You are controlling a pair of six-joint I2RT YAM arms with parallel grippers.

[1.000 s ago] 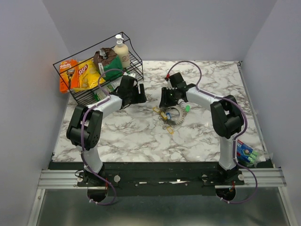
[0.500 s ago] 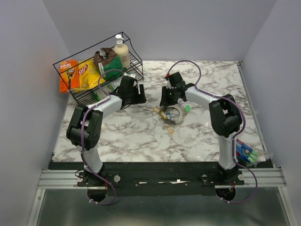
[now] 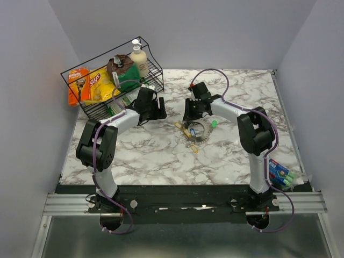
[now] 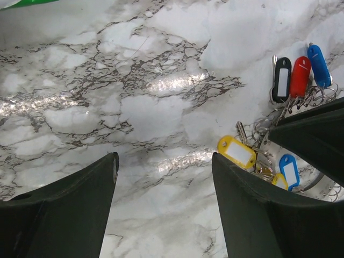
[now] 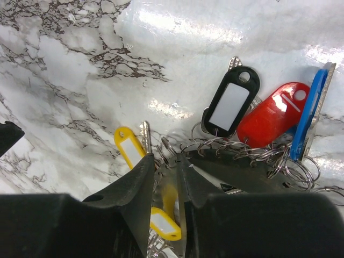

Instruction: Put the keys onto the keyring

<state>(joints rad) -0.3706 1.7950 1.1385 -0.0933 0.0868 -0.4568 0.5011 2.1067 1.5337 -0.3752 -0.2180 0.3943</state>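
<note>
Barely begun: keys [image 3: 189, 130] lie heaped at keyring [image 3: 207, 135], none seen threaded; L gripper [image 4: 164, 161] wide open, empty; R gripper [image 5: 165, 164] nearly closed amid heap, grip unclear.

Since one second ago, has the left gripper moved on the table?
No. The left gripper stays in the same place beside the wire basket in the top view.

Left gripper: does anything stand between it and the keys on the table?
No, only bare marble lies between the left gripper and the keys. The right gripper is down on that pile.
</note>
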